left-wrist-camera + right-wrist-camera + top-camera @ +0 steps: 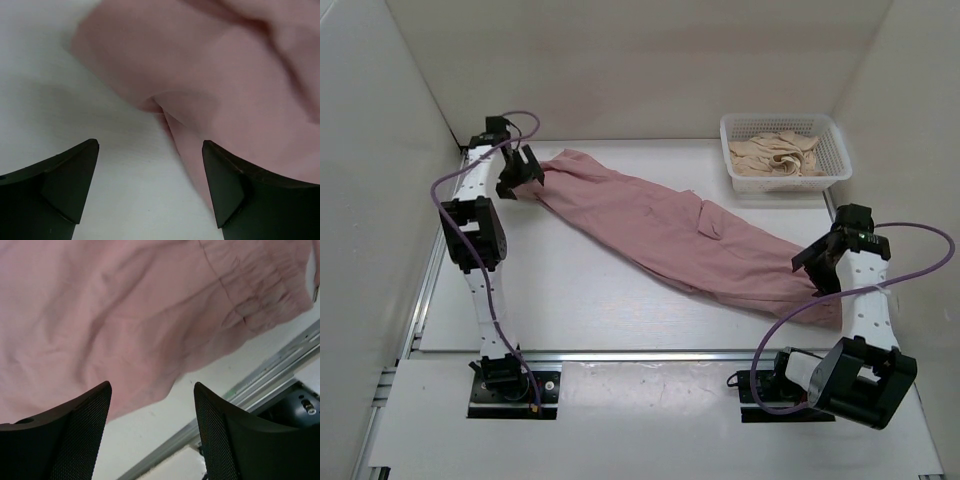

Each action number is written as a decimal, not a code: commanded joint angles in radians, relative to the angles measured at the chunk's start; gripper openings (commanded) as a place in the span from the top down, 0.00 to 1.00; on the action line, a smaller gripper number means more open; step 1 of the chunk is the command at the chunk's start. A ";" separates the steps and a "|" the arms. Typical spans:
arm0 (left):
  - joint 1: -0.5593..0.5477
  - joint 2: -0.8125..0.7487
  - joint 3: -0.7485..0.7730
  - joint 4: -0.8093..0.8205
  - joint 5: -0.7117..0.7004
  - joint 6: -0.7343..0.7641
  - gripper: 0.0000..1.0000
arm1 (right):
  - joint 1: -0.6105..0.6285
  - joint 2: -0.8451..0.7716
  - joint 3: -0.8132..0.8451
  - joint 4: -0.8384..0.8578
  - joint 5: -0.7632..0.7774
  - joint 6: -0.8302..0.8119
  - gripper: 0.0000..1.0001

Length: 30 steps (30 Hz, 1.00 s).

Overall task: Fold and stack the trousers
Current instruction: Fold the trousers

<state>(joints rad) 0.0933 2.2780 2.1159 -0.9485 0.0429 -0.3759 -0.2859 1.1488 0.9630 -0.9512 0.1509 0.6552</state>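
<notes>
table (570,300) with trousers (690,240) laid slantwise

the long axis runs 10 to 4 o'clock. the gathered waist is at 4, partly hidden by the right arm. the hems are at 10, partly hidden by the left gripper (150,143). a basket (785,184) of beige cloth (775,155) sits at 1 o'clock. both jaws stand wide, the left over a hem corner, the right gripper (151,385) over the waist edge.

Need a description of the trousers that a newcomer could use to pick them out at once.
On the white table, the trousers lie diagonally from the left gripper at the far left to the right gripper at the near right. They are long, dusty pink and spread flat, unlike the beige cloth bunched in the white basket at the far right.
</notes>
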 commanded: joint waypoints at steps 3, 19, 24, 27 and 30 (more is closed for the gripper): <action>-0.020 0.040 -0.017 -0.039 0.018 -0.052 0.15 | 0.002 -0.034 -0.014 -0.037 -0.071 0.001 0.28; -0.049 0.277 0.211 -0.018 0.009 -0.135 0.28 | 0.002 -0.015 0.006 -0.037 -0.020 0.001 0.27; -0.058 0.291 0.254 -0.018 0.018 -0.155 0.62 | 0.002 -0.015 0.006 -0.037 -0.020 0.001 0.27; -0.058 0.311 0.277 0.002 0.044 -0.155 0.23 | 0.002 -0.015 0.006 -0.037 -0.020 0.001 0.27; -0.058 0.336 0.300 0.002 0.054 -0.155 0.21 | 0.002 -0.015 0.006 -0.037 -0.030 0.001 0.27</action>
<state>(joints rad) 0.0414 2.5839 2.3924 -0.9497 0.0731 -0.5251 -0.2859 1.1339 0.9405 -0.9775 0.1242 0.6552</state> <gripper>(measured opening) 0.790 0.730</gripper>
